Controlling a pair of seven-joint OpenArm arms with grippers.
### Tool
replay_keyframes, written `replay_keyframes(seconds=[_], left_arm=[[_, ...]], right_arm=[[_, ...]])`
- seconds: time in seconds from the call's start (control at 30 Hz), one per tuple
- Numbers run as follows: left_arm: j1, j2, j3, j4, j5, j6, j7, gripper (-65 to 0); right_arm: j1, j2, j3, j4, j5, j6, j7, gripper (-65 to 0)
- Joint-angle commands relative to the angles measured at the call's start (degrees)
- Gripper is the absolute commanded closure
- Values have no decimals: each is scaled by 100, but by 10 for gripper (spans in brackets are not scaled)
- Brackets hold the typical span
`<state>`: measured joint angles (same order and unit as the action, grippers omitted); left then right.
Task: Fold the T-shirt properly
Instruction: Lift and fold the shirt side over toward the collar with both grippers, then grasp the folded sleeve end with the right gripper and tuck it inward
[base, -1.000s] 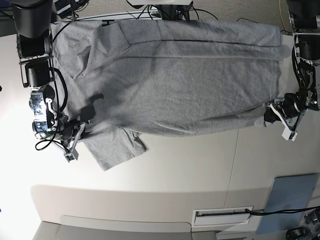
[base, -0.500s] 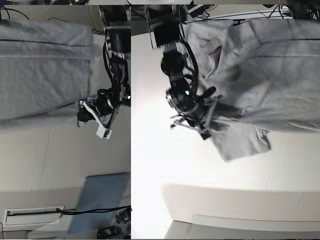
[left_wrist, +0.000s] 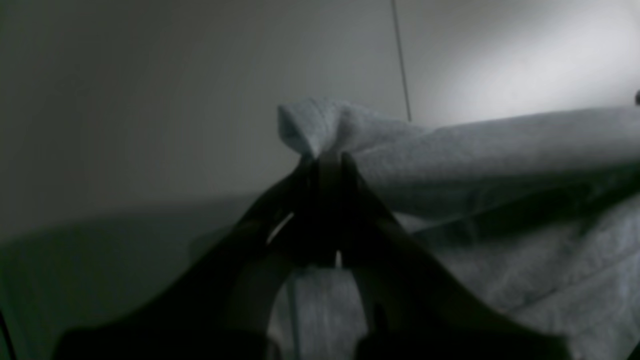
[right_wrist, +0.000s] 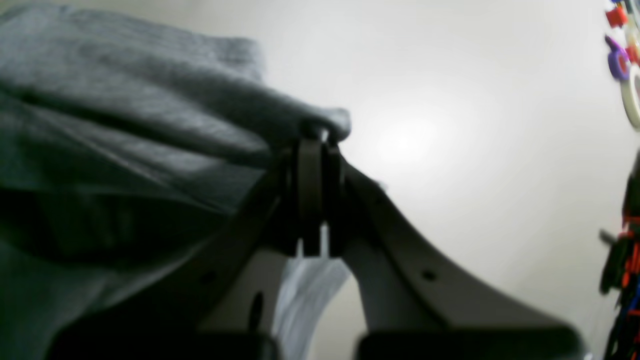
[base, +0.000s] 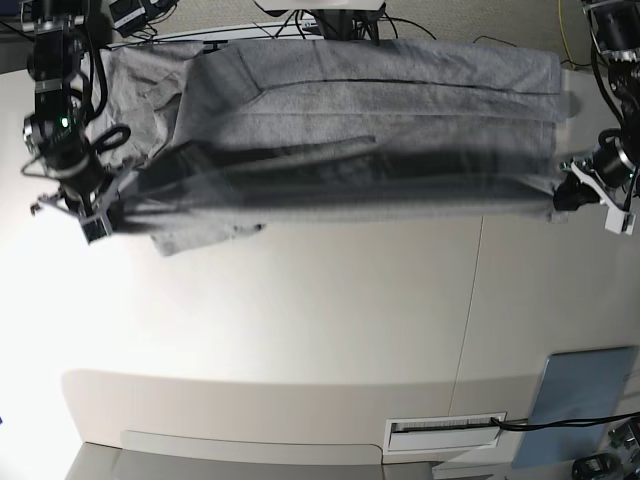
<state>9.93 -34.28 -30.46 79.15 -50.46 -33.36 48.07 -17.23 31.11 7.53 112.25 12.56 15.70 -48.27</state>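
Large heather-grey cotton short-sleeved T-shirt (base: 370, 110): spread lengthwise across the far half of the pale off-white tabletop (base: 300, 320), near long edge lifted clear of the surface and stretched taut between both arms; motion-blurred along that edge in the base view, so fine creases unreadable. At base-view left, right gripper (base: 100, 212): jaws pressed together on a bunched corner of grey cloth, confirmed in the right wrist view (right_wrist: 320, 137), where fabric wraps over the closed tips; one short sleeve (base: 195, 235) dangling just beside it, hanging below the raised edge. Middle: raised fabric sagging slightly over the layer beneath, a long straight crease already running along the far portion; no lettering on show, plain side uppermost. At base-view right, left gripper (base: 575, 195): likewise clamped on the opposite corner, wrist view (left_wrist: 327, 157) showing a pinched peak of cloth above the closed tips. Progress, as judged: first lengthwise fold under way, not laid down; garment rumpled at its left end beforehand, both corners secured. Remaining, as judged: carrying the lifted edge over and setting it down, tucking the loose sleeve, further folds across the length, release. Also present, lower right and well apart: flat blue-grey rectangular panel (base: 580, 400); white slotted plate (base: 445, 432) at the near table edge.
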Motion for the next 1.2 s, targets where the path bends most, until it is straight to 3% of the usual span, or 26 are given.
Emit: replay_keyframes(seconds=[0.0,0.23,0.57,0.8,0.83,0.93,1.03,1.1,1.17], left_arm=[[39,-157,-136,81,-90,26,-92,0],[562,-160,-247,81,-232,-216,-94,0],[1043,-157,-247,76,-221,-251,-94,0],[1054,-160,-245,72,-101,-254,-92,0],[1054,-160,-245,72,-98,-254,-90,0],[1051,-162,-245,74,-101,-402,-90,0],[1054,-160,-245,74,-103,-643,-85,-196],[1051,-162,-245,76,-107,-638,-33,-321],[1051,-164,-247,81,-120,-638,0,-375]], right_arm=[[-74,111,160,166,-101,-101,63,0],[-994,111,380,522,-105,-315,37,0],[-2081,81,380,669,-214,-780,68,0],[-2293,63,378,651,-212,-782,-17,0],[-2293,63,378,651,-212,-780,-7,-6],[-2293,63,378,651,-203,-776,46,-164],[-2291,63,378,651,-205,-776,42,-260],[-2291,66,378,654,-177,-778,2,-262],[-2267,63,378,654,-142,-787,26,-262]])
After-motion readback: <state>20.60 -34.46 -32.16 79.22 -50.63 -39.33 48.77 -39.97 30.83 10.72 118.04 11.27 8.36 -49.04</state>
